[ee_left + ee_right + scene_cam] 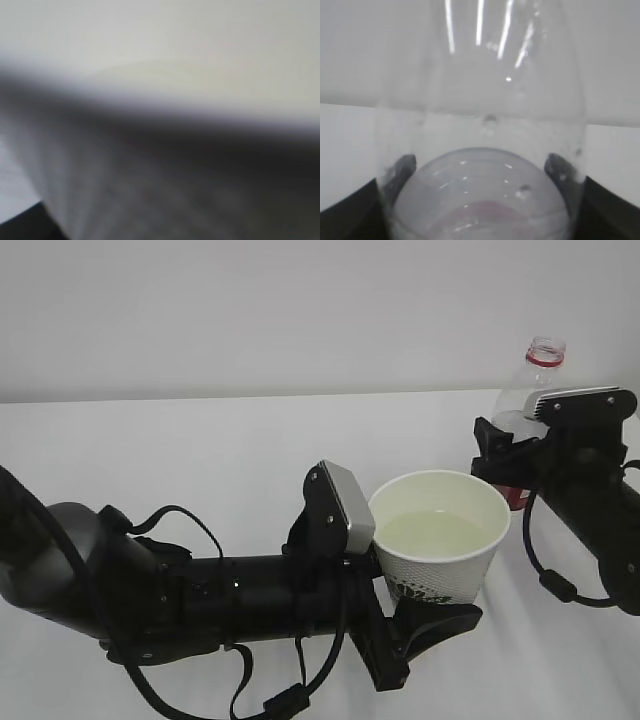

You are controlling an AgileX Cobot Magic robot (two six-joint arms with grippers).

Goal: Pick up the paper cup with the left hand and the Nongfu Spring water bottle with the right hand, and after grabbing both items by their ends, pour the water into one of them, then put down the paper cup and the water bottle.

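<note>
- Bottle first — the Nongfu Spring water bottle (527,410) stands upright at the far right of the white table (200,460), long axis vertical, neck uncapped, with the right hand (515,462) around its lower body.
- Right wrist view: the clear ribbed wall fills the space between the two black fingers (402,170), one on each side; whether the pads press the plastic cannot be told, so the grip may be easing off.
- Paper cup (440,540) sits upright in the left hand (405,625), jaws spread wide on its base and lower wall; pale water (440,535) lies inside.
- The cup is left of the bottle and nearer the camera, apart from it.
- Likely next: setting the cup down — bare tabletop lies all round, with plenty of room.
- Left wrist view is mostly a blur of cup rim, wall and pale inside, with a bit of table and black finger at the lower left.
</note>
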